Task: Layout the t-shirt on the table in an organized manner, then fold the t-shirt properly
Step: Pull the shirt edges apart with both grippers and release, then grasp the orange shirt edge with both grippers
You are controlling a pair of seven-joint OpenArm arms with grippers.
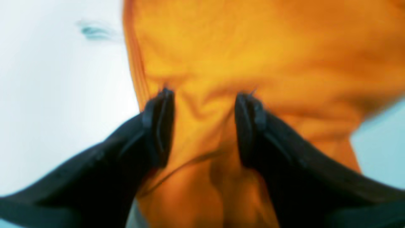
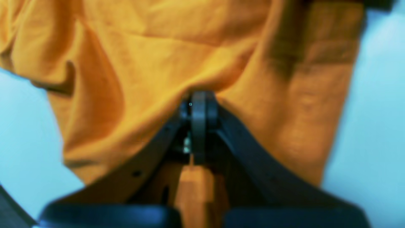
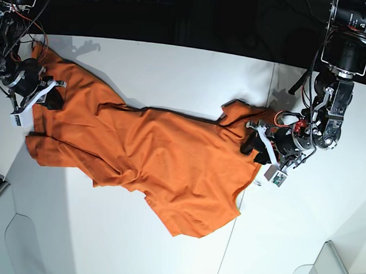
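The shirt (image 3: 151, 157) lies rumpled across the worktop (image 3: 175, 68) — right fingers (image 2: 199, 104) clenched on its left edge, left fingers (image 1: 204, 104) parted over the right edge. Keep the left open and back it off to the right, while the right alone draws the shirt left — low, without lifting.

One shirt (image 3: 150, 160), orange, lies on one white tabletop (image 3: 175, 68). One thin dark seam line (image 3: 251, 160) crosses that tabletop. Two robot arms are in view, one at each end of the shirt: the left arm (image 3: 334, 103) and the right arm (image 3: 8, 52). Each arm ends in one pair of jaws, two pairs in all.
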